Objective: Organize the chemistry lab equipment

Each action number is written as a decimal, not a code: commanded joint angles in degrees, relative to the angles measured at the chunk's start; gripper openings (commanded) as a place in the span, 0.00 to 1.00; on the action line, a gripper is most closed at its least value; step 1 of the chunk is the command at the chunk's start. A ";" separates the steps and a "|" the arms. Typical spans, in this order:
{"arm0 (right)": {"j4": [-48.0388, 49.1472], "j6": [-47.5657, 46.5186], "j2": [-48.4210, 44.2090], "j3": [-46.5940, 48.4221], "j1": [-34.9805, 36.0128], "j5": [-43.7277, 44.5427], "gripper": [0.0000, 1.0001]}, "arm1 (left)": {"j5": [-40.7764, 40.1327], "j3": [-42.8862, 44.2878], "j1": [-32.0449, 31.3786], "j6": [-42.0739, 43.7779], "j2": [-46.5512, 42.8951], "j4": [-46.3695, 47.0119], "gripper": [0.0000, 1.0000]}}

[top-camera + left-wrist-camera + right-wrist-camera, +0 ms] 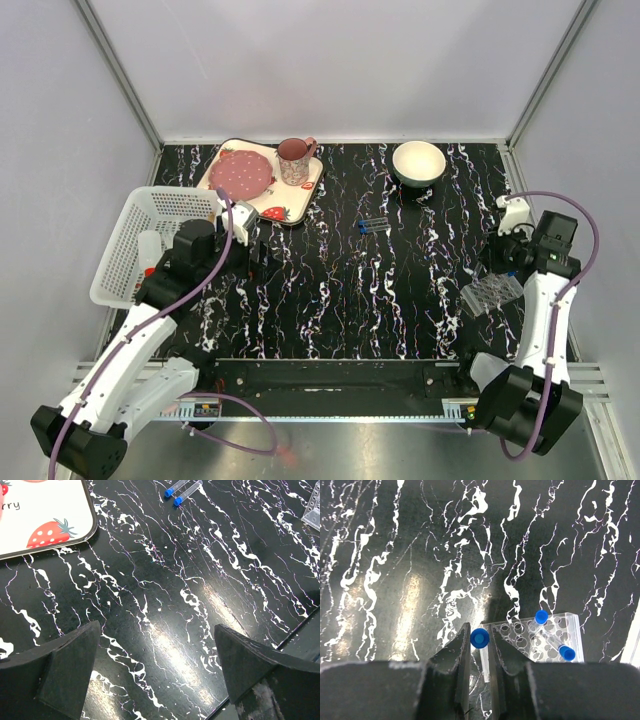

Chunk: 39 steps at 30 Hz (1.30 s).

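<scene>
- Top view: the rack (492, 293) sits on the table (350, 310) beside the right arm. The right gripper (498, 265) hangs just behind the rack, and its grip cannot be told from up here.
- Two loose tubes (374, 226) lie side by side, well left of the rack and farther back.
- The bowl (418, 163) stands behind the rack and a little left, at the table's far edge.
- The tray (305, 195), carrying a plate (241, 173) and a cup (295, 160), lies far left of the rack and behind it.
- The basket (150, 215) is farthest left of the rack, with the bottle (150, 250) inside it (a red bit barely shows).
- The left gripper (258, 248) hovers well left of the rack, between the basket and the loose tubes.
- Left wrist view: its fingers (70, 670) stand wide apart over bare table with nothing between them.
- The loose tubes lie at the top of this view, and a corner of the rack peeks in at the right edge.
- Right wrist view: the fingers (457, 655) are narrow, pinching the held tube (480, 638) just under its blue cap.
- The held tube is at the rack's left edge, and I cannot tell whether it is in a hole.
- Two racked tubes (541, 616) sit tilted in the rack's right half.
</scene>
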 commanded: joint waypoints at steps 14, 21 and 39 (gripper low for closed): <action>15.02 -2.15 2.66 -7.58 -0.23 6.09 0.15 | 0.63 0.01 0.15 1.11 0.62 1.51 0.99; 15.55 -2.15 4.16 -8.20 -0.32 6.70 0.15 | 0.81 0.00 0.24 1.29 0.80 1.51 0.99; 13.27 -4.08 4.51 -8.99 -0.76 5.21 0.16 | 1.77 0.09 0.24 1.29 0.97 1.51 0.99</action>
